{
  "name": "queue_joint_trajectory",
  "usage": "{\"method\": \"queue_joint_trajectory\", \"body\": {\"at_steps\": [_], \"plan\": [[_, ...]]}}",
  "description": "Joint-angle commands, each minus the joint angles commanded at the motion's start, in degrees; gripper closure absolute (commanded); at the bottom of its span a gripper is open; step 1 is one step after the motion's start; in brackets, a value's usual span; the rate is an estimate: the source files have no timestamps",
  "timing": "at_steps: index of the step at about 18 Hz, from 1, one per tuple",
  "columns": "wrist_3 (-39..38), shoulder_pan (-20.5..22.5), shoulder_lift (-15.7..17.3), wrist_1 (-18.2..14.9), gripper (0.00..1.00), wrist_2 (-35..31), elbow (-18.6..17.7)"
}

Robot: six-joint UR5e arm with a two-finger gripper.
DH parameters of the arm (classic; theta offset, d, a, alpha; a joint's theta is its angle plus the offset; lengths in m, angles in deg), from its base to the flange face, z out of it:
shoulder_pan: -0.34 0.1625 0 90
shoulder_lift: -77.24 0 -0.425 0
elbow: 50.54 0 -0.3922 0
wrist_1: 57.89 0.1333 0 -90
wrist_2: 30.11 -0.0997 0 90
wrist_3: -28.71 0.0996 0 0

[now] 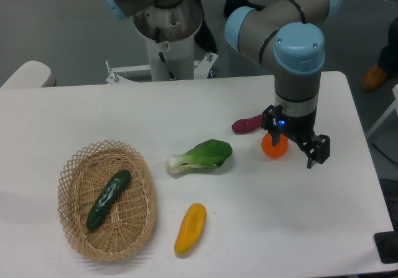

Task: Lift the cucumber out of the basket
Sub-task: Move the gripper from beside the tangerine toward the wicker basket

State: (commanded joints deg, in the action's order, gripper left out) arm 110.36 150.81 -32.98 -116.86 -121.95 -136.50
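One cucumber (pixel 109 199), dark green and glossy, lying diagonally on the floor of the wicker basket (pixel 74 166) at the left of the counter (pixel 186 104); stem end toward upper right, apparently resting along the basket's long axis, where the weave cradles it. Nothing else visible in the basket. Just right of the basket: yellow elongated fruit (pixel 190 228), loose on the counter. Above it, bok choy (pixel 200 156), white stalk pointing left. Further right: purple sweet potato (pixel 247 124), and an orange round fruit (pixel 274 145) partly hidden behind the hand (pixel 297 145). Hand poised well apart from the basket, fingers spread, gripping nothing. Task judged not yet begun: travel left across the produce required before descent onto the cucumber.
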Motion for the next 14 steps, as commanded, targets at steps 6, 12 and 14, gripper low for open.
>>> {"method": "queue_joint_trajectory", "body": {"at_steps": [6, 12, 14], "plan": [[-0.9, -0.5, -0.4, 0.2, 0.0, -0.1, -0.2], [-12.6, -2.8, 0.2, 0.1, 0.0, 0.3, -0.9], [-19.7, -5.2, 0.3, -0.1, 0.0, 0.2, -1.1]]}}
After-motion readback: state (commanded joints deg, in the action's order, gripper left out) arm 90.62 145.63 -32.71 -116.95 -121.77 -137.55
